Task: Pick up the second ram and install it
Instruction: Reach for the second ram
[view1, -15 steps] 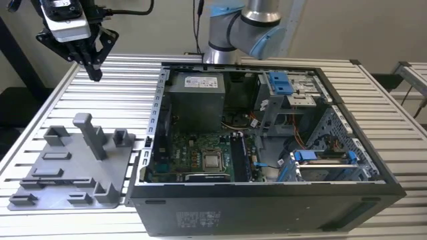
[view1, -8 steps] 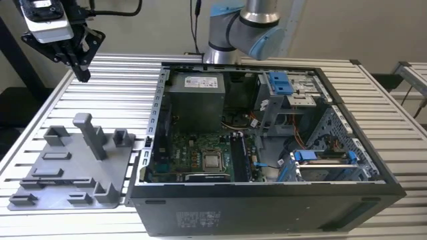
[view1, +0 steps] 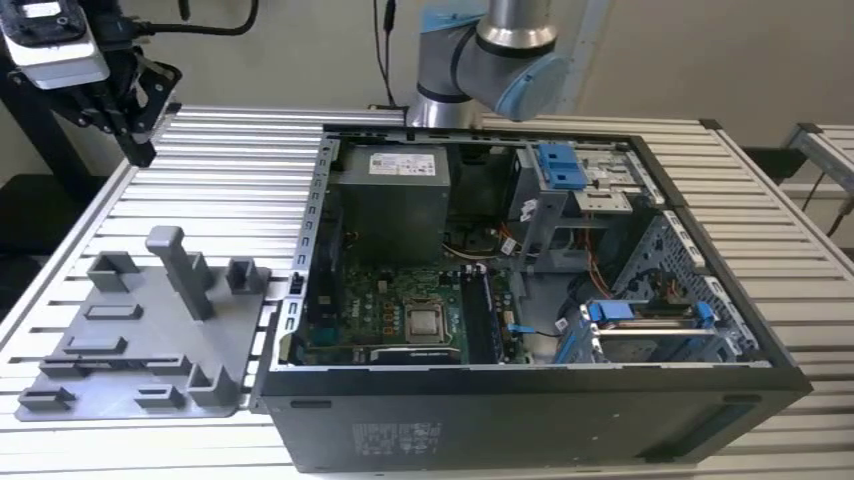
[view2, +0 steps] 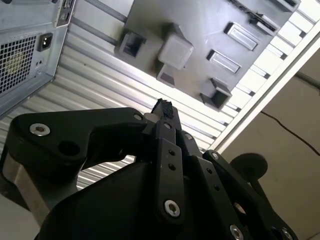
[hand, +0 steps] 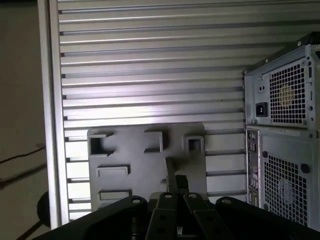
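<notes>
My gripper (view1: 138, 148) hangs high over the far corner of the slatted table at the exterior view's left, well above and behind the grey fixture plate (view1: 134, 345). Its black fingers meet at the tips in both wrist views (view2: 162, 107) (hand: 176, 183), shut with nothing between them. The fixture plate (hand: 125, 150) (view2: 200, 30) lies below the fingers with its tall post and open pockets. The second ram is hidden: I cannot tell it apart from the dark slots on the motherboard (view1: 400, 300) inside the open computer case (view1: 534, 410).
The open case fills the table's middle, and its rear panel (hand: 285, 125) (view2: 25, 50) stands close beside the fixture. The arm's base (view1: 467, 60) rises behind the case. A black stand is at the far left, beyond the table edge (hand: 52, 125).
</notes>
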